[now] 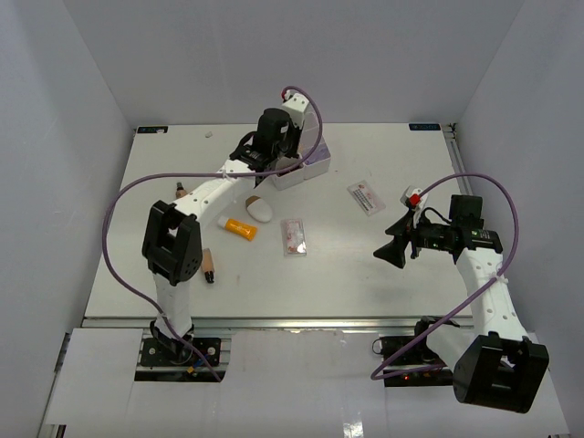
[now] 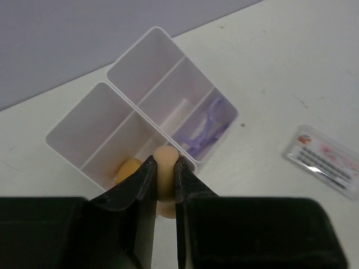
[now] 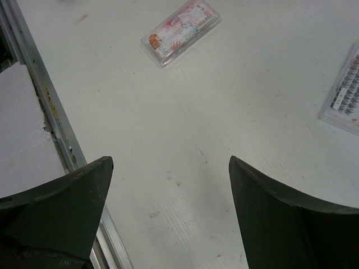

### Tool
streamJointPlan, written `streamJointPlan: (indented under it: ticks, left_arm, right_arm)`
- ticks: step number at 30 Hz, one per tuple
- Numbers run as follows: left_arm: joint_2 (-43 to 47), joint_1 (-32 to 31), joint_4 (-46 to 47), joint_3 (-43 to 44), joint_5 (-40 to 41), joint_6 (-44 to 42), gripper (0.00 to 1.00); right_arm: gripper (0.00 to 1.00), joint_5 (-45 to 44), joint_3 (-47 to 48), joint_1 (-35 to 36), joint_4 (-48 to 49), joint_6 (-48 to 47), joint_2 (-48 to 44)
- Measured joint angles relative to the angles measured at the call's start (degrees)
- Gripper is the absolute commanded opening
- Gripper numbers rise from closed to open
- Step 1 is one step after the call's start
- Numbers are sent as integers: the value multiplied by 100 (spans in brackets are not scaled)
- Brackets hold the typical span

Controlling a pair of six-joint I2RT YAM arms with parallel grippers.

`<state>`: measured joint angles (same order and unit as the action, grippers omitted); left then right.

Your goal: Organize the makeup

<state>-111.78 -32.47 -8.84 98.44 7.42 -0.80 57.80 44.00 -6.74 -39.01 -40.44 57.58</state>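
- Closest in, the right gripper (image 3: 170, 162) hung over bare table near the front edge. Its fingers were spread wide with nothing between them.
- Next back, a black-gold lipstick (image 1: 209, 265) lay by the left arm's elbow. Behind it came the orange tube (image 1: 239, 228), the clear pink palette (image 1: 294, 235) and a loose beige sponge (image 1: 261, 210), all on the table and not sorted yet.
- White-red packet (image 1: 365, 197) sat off to the right of those, well apart from the box.
- Furthest out, the left gripper (image 2: 164, 161) was pinching a second sponge (image 2: 165, 151) across its middle, right above the near edge of the white box (image 2: 73, 115).
- Handling guess: that sponge looks super light and squishy, so a soft pinch on the fat middle should do. Squeeze hard and it'd probably deform and cling to a finger on release.
- Top view hid the held sponge and part of the box insides behind the arm. Left wrist view showed both: a rounded tan thing (image 2: 128, 168) in the nearest compartment and something purple (image 2: 205, 126) in another.
- Only the top view showed the lipstick and tube.
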Motion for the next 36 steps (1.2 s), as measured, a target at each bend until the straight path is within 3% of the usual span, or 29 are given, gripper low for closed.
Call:
streamJointPlan:
  ticks: [7, 13, 16, 20, 25, 36]
  left_arm:
    - [-1187, 322, -74, 802, 482, -360, 4]
    - [-1653, 495, -141, 1071, 631, -422, 9]
    - [-1757, 529, -142, 1165, 689, -433, 18]
    - [-1810, 536, -136, 1247, 693, -428, 47]
    - [-1810, 537, -136, 1269, 604, -353, 67]
    - [-1732, 569, -255, 1214, 477, -257, 69]
  right_arm:
    - [90, -160, -53, -4, 173, 174, 2]
    - [90, -242, -72, -11, 214, 262, 15]
    - [90, -258, -72, -33, 259, 282, 20]
    - [90, -277, -74, -41, 306, 295, 32]
    - [90, -288, -74, -84, 314, 301, 41]
    - [90, -279, -74, -207, 314, 301, 44]
